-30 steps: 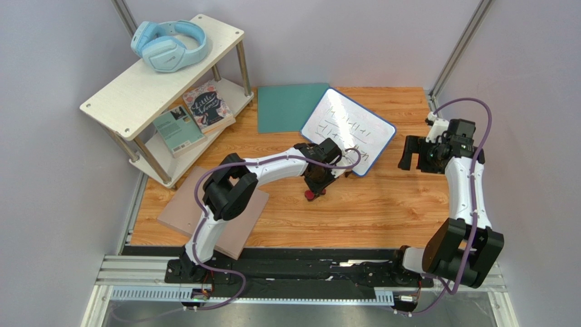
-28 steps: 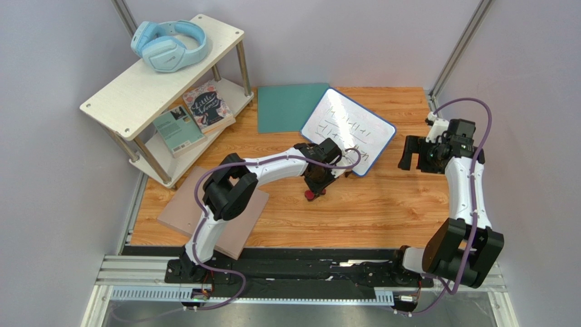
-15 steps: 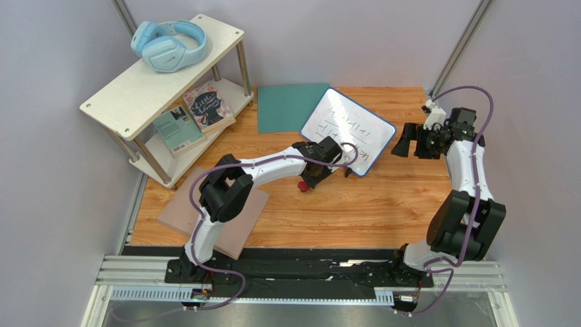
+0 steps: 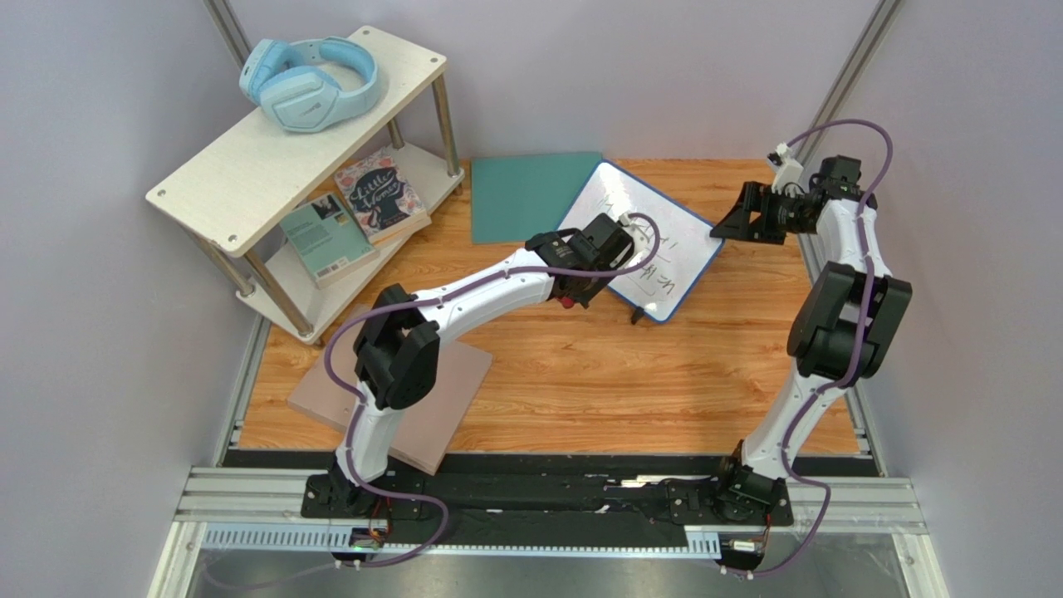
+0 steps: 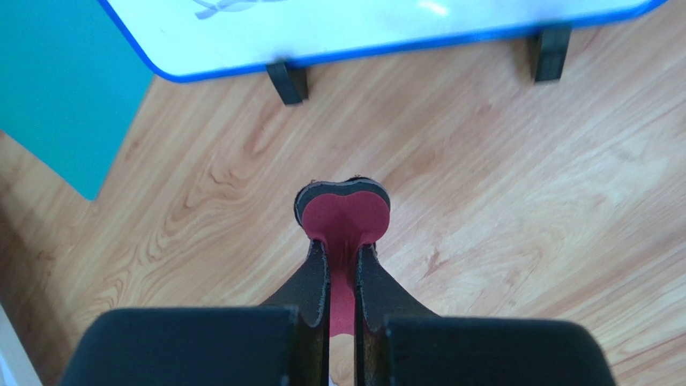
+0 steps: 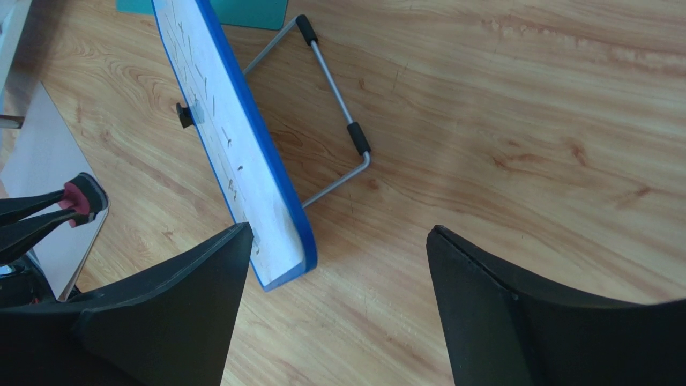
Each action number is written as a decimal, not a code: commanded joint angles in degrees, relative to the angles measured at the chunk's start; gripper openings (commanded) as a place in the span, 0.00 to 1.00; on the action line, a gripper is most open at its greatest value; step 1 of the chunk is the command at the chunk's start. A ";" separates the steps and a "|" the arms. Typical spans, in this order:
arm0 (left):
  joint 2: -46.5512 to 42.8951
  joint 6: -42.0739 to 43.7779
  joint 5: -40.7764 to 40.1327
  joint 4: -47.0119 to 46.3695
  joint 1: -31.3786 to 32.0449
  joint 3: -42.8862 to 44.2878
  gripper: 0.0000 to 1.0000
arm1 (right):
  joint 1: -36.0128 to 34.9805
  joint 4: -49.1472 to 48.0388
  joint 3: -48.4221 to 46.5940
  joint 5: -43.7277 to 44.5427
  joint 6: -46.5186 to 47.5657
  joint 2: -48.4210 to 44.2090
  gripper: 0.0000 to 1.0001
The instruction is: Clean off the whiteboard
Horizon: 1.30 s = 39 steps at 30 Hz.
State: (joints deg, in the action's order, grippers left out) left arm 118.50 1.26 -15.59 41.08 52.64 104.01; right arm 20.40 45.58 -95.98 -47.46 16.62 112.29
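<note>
The whiteboard [image 4: 639, 234] has a blue frame and dark handwritten marks, and it stands tilted on the wooden table at the back. My left gripper [image 4: 574, 294] is shut on a red eraser with a dark felt face [image 5: 342, 211], just off the board's near-left edge. In the left wrist view the board's lower edge [image 5: 362, 28] and black feet lie ahead of the eraser. My right gripper [image 4: 734, 222] is open and empty at the board's right corner. In the right wrist view the board [image 6: 233, 153] shows edge-on beside the left finger [image 6: 185, 297].
A teal mat [image 4: 530, 193] lies behind the board at the left. The board's wire stand [image 6: 334, 121] rests on the table behind it. A pinkish-tan board [image 4: 431, 399] lies near the left. A white shelf [image 4: 300, 137] holds headphones and books at the back left.
My left gripper has moved away from me with the eraser, up to the board's near-left edge. My right arm has stretched toward the back and now sits at the board's right corner.
</note>
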 commanded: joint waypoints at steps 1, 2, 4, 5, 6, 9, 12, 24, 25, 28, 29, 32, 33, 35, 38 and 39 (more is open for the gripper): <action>0.76 -3.79 1.79 -0.56 -1.66 7.94 0.00 | -0.19 3.20 -4.91 -5.79 3.15 3.46 0.82; 1.29 -4.41 2.23 -0.39 -2.01 9.18 0.00 | -0.28 3.20 -5.00 -6.50 3.76 4.24 0.80; 3.05 -5.99 3.64 -0.21 -3.15 12.77 0.00 | -0.63 3.54 -5.00 -8.69 4.73 4.95 0.76; 3.66 -6.35 4.16 -0.30 -3.59 13.84 0.00 | -0.80 3.55 -4.57 -9.22 5.08 4.96 0.72; 4.80 -6.79 5.21 -0.47 -4.30 14.99 0.00 | -0.89 3.55 -4.39 -10.01 5.96 5.04 0.70; 6.74 -8.11 5.23 -1.52 -5.35 18.51 0.00 | -1.51 3.55 -3.42 -11.42 7.80 4.69 0.62; 7.45 -9.51 3.39 -5.38 -6.15 19.48 0.00 | -1.77 2.50 -2.37 -12.82 8.25 4.08 0.52; 9.56 -14.96 -2.43 -17.78 -7.46 19.74 0.00 | -2.03 13.91 -5.61 -14.42 21.33 7.15 0.00; 9.65 -15.40 -2.34 -19.01 -7.55 19.92 0.00 | -2.12 16.01 -5.79 -14.24 22.39 7.33 0.00; 10.61 -15.15 -2.77 -22.52 -7.55 20.18 0.00 | -2.12 18.92 -5.97 -13.27 26.44 7.50 0.00; 10.96 -15.23 -2.95 -23.67 -7.55 20.18 0.00 | -2.12 19.36 -5.97 -13.01 27.31 7.42 0.00; 12.63 -15.41 -4.88 -26.22 -7.55 21.41 0.00 | -2.21 20.77 -5.44 -12.31 29.52 7.24 0.00; 13.94 -15.58 -5.93 -26.57 -7.55 22.46 0.00 | -2.30 20.86 -5.35 -11.78 30.04 7.15 0.00; 15.44 -15.93 -6.64 -27.37 -7.56 23.78 0.00 | -2.30 20.95 -5.27 -11.34 30.31 7.15 0.00; 20.09 -15.67 -7.43 -28.33 -7.64 27.29 0.00 | -2.30 21.12 -5.35 -10.81 30.66 7.42 0.00; 20.98 -15.15 -7.35 -29.21 -7.64 28.78 0.00 | -2.30 21.13 -5.44 -10.81 30.66 7.50 0.00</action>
State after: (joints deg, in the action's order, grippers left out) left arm 135.52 -13.43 -21.15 16.38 45.17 127.85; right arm 18.90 64.49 -101.36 -66.37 39.40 118.24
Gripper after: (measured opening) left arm 0.038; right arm 0.047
